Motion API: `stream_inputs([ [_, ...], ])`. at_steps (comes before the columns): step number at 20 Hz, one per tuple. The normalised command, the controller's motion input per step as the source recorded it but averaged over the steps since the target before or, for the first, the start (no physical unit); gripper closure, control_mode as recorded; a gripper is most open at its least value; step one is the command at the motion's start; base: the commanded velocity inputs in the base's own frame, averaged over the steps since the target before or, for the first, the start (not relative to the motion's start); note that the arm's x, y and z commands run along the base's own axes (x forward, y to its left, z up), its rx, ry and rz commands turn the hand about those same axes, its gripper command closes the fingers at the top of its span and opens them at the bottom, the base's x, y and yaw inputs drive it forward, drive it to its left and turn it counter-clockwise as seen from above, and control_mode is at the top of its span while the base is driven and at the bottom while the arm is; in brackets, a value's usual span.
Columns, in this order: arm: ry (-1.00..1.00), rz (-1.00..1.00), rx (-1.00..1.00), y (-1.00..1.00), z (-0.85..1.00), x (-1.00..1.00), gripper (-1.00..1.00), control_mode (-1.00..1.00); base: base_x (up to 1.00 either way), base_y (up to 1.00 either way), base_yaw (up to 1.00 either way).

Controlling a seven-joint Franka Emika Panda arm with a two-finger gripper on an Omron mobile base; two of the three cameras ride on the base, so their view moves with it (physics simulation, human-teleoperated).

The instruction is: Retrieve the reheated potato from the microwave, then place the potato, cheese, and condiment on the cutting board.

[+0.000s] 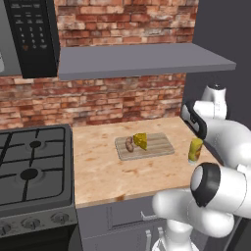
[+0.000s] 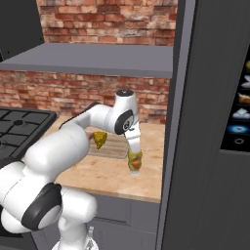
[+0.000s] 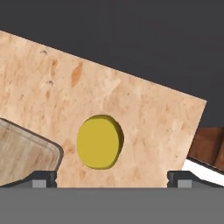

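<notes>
The condiment (image 1: 195, 150), a small upright yellow cylinder with a smooth flat top, stands on the desk (image 1: 108, 166) just to the right of the cutting board (image 1: 157, 145), not yet on it. The hand (image 3: 111, 177) hangs directly above the bottle with its fingers spread wide, gripping nothing. To do this step well, I think the hand should go straight down so the fingers pass on both sides of the round body, then close gently, because a smooth bottle may slip or tip. The potato (image 1: 129, 144), a brown oval lump, and the cheese (image 1: 141, 141), a yellow wedge, already lie on the striped light-wood board. The desk is speckled pale stone.
</notes>
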Motion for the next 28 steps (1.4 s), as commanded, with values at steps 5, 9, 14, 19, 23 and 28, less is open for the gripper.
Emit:
stream_inputs([
  [5,0.00,0.00,0.00,-0.09,-0.07,0.02,-1.00,-1.00,0.00,0.00,0.00],
  [9,0.02,0.00,0.01,-0.08,-0.16,0.02,-1.00,-1.00,0.00,0.00,0.00],
  [14,0.04,-0.01,0.04,-0.01,-0.22,0.06,-1.00,-1.00,0.00,0.00,0.00],
  [19,0.06,-0.01,0.05,0.00,-0.16,0.18,-1.00,-1.00,0.00,0.00,0.00],
  [23,0.06,0.00,0.02,0.00,-0.15,0.15,-1.00,-1.00,0.00,0.00,0.00],
  [28,0.07,-0.01,0.01,0.00,-0.18,0.14,-1.00,-1.00,0.00,0.00,0.00],
])
